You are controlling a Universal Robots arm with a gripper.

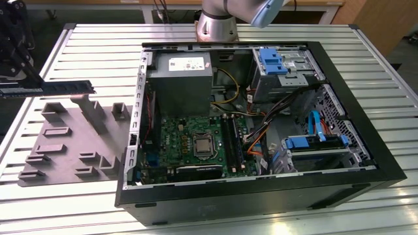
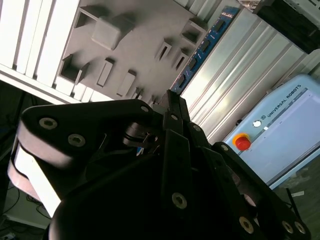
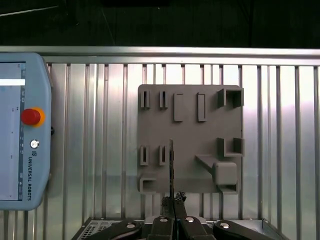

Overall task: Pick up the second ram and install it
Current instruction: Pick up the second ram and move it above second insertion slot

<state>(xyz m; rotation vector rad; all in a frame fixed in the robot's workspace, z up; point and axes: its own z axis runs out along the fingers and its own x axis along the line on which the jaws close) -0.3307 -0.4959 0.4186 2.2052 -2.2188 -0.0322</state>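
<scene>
My gripper (image 1: pixel 23 84) hangs at the exterior view's left, above the table and well clear of the open computer case (image 1: pixel 365 166). It is shut on the second ram (image 1: pixel 62 88), a long thin stick held level in the air above the grey holder plate (image 1: pixel 68 142). In the second wrist view the blue stick (image 2: pixel 202 47) with its dark chips runs out from the shut fingers (image 2: pixel 167 107). In the first wrist view the stick (image 3: pixel 171 165) is seen edge-on over the holder plate (image 3: pixel 190 135), gripped by the fingertips (image 3: pixel 172 202). The long black slots (image 1: pixel 232 142) lie on the green motherboard (image 1: pixel 186 139).
The grey power-supply box (image 1: pixel 179 81) fills the case's far corner, with blue drive cages (image 1: pixel 274 61) and loose cables (image 1: pixel 261 142) toward the exterior view's right. A teach pendant (image 3: pixel 20 130) lies on the ribbed table beside the holder plate. The arm's base (image 1: pixel 219 22) stands behind the case.
</scene>
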